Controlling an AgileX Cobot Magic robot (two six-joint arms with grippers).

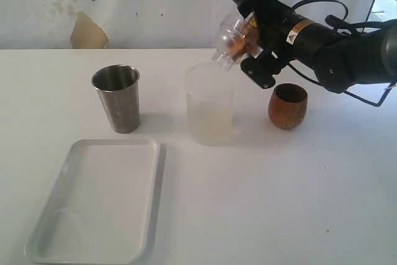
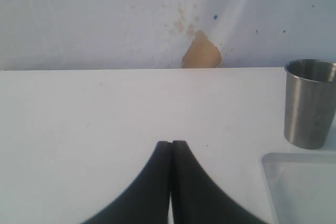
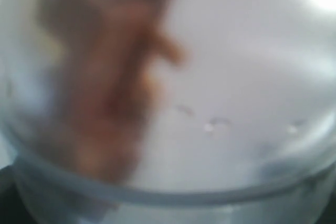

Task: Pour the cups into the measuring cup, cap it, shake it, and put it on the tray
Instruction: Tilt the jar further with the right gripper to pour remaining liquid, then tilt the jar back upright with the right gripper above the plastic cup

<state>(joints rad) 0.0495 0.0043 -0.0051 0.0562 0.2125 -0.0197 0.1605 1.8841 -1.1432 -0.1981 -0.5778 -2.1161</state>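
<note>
Desk (image 1: 310, 203): white, carrying all items.

Tray (image 1: 99, 203): flat on the desk, nothing in it, well apart from the right end effector (image 1: 239, 43), on the left arm's side and lower.

Translucent cup (image 1: 211, 103): upright, long axis vertical, mouth open, with what looks like a pale fill low inside. Its rim lies directly below the right end effector and a little toward the left arm's side.

Steel tumbler (image 1: 116, 97): upright, beyond the translucent cup from the right end effector. In the left wrist view it stands ahead of the left end effector (image 2: 171, 171), off to one side.

Wooden cup (image 1: 288, 105): upright, below the right arm, near the translucent cup but apart from it.

Dome cap (image 1: 227, 36): on the lower end of the measuring cup, which is clamped in the right end effector, tilted. It has been seated.

Left end effector: fingers pressed together, holding nothing.

Judgement: the shaking step is in hand and the right arm is plainly the nearer. The measuring cup must be shaken before it is set on the tray.
</note>
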